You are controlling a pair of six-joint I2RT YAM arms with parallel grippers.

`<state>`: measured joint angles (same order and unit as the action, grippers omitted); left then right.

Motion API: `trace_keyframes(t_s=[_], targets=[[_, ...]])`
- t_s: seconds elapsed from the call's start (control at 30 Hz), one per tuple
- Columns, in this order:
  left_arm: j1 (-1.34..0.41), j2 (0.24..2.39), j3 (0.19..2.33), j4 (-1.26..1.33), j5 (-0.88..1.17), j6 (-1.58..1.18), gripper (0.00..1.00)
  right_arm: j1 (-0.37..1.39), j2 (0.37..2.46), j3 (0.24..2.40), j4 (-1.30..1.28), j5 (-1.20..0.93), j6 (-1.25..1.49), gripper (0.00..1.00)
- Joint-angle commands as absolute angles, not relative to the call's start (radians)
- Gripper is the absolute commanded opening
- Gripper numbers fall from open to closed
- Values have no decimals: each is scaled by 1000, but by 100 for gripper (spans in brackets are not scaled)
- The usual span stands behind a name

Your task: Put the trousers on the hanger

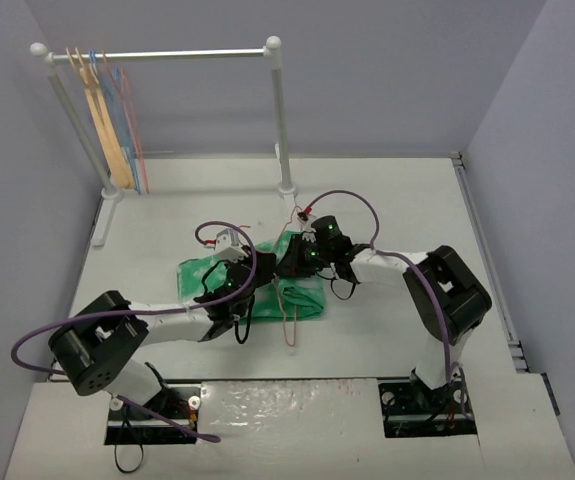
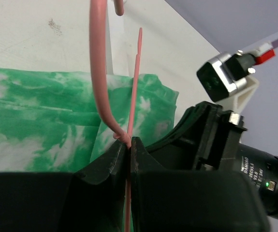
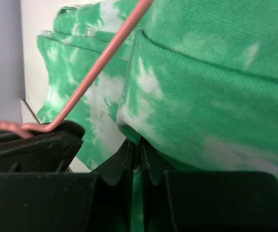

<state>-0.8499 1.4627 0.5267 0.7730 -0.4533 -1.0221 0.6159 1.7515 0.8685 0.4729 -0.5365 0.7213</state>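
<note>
Status: mid-task, not hung yet. Trousers [image 1: 305, 298] lie bunched on the desk [image 1: 417, 210] at centre, between the two arms. Hanger [image 2: 99, 72] sits over and across them, well clear of the rack at the back left.

Done: both items gripped. Left: getting the cloth over the hanger bar and evening it out. I can't tell whether any cloth has passed through the triangle.

Left claw [image 2: 129, 145]: pinched right down on the hanger wire with no gap showing, and the wire runs up out of the tips. The arm reaches in low from the left, wrist over the cloth.

Right claw [image 3: 139, 147]: clamped on a thick folded edge of the trousers, tips nearly meeting. The arm is bent in from the right, wrist low. The hanger wire crosses just beside that fold.

Both claws work close together, so there's a collision risk.
</note>
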Motion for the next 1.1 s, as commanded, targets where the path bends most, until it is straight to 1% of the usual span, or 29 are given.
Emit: trace_keyframes(t_s=[0.0, 0.17, 0.27, 0.3, 0.33, 0.4, 0.43, 0.5, 0.53, 0.6, 0.7, 0.83, 0.93, 1.07], targets=[[-828, 1453, 532, 970, -396, -978, 0, 617, 1799, 959, 289, -561, 638, 2], [-794, 1464, 537, 1028, -280, -943, 0, 608, 1828, 978, 252, -572, 616, 11], [-792, 1487, 533, 1073, -240, -958, 0, 603, 1840, 1003, 214, -552, 587, 16], [-792, 1495, 532, 1085, -234, -966, 0, 604, 1840, 1013, 193, -544, 571, 19], [-791, 1504, 529, 1092, -231, -976, 0, 605, 1835, 1023, 170, -537, 552, 29], [-791, 1509, 530, 1087, -237, -982, 0, 605, 1804, 1043, 152, -524, 534, 41], [-792, 1509, 528, 1084, -242, -982, 0, 605, 1782, 1051, 143, -516, 526, 43], [-792, 1505, 530, 1071, -257, -982, 0, 604, 1732, 1080, 77, -471, 492, 55], [-792, 1502, 531, 1062, -262, -983, 0, 604, 1709, 1092, 53, -448, 474, 57], [-792, 1502, 534, 1054, -271, -983, 0, 606, 1697, 1101, 32, -416, 448, 58], [-791, 1499, 539, 1040, -284, -993, 0, 604, 1638, 1148, -66, -354, 394, 60], [-788, 1496, 544, 1026, -295, -1001, 0, 606, 1588, 1180, -163, -259, 343, 59], [-781, 1498, 554, 1014, -292, -1004, 0, 604, 1544, 1185, -203, -222, 310, 56], [-778, 1505, 562, 1008, -293, -1006, 0, 604, 1498, 1134, -218, -228, 316, 39]])
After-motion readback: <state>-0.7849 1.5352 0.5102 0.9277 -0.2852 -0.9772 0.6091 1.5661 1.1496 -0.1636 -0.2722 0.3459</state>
